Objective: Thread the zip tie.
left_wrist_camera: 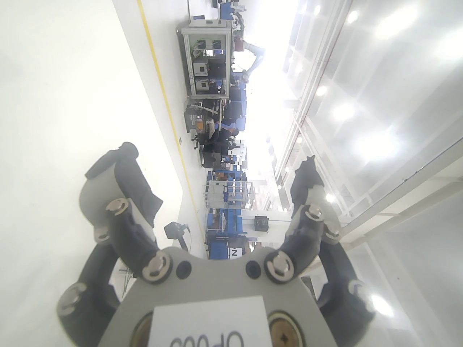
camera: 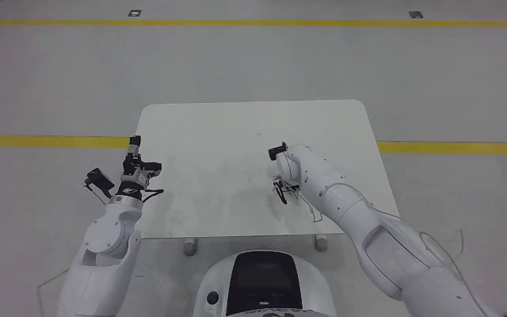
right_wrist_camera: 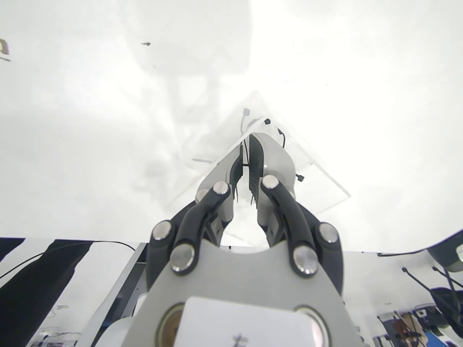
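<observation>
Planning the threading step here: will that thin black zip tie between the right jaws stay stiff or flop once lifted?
Likely floppy: the zip tie is a thin strip and seems to curve beside the right gripper in the top view. Probably very light, being so slender. It might slip or twist, since the jaws pinch only a narrow strip.

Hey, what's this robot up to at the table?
The right gripper points down over the white table, pinched shut on a thin black zip tie, over a clear plastic plate lying there. The left gripper is open and holds nothing, off at the table's edge. Whether the tie is threaded is too small to tell.
</observation>
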You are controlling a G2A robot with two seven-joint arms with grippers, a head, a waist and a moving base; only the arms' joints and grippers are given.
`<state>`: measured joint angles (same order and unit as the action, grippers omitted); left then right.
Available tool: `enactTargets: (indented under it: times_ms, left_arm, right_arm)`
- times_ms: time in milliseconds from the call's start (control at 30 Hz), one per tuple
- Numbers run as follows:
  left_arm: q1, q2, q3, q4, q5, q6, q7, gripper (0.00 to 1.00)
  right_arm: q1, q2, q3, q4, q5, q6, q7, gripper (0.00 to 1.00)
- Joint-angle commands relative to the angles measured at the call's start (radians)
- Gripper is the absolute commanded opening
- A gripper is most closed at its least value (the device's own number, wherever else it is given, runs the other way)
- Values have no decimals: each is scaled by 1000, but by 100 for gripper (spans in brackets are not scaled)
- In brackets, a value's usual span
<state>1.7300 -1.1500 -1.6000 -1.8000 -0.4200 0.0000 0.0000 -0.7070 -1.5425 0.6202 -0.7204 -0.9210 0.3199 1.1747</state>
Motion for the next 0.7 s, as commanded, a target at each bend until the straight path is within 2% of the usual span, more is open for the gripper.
enactTargets:
  times_ms: [0,67,100,367,500,667]
  left_arm:
    - [0,0,0,0,0,0,0,100]
    - [0,0,0,0,0,0,0,100]
    - [0,0,0,0,0,0,0,100]
    - [0,0,0,0,0,0,0,100]
    - [0,0,0,0,0,0,0,100]
    - [0,0,0,0,0,0,0,100]
  right_arm:
    - [2,-4,0,9,1,-2,-2,9]
    - [4,-8,1,19,1,-5,-4,5]
    - [5,-9,2,23,1,-6,-5,0]
    - [9,-15,12,30,-10,2,0,0]
    - [3,-9,23,-1,-27,5,26,0]
    - [-16,11,45,-76,-60,-10,82,0]
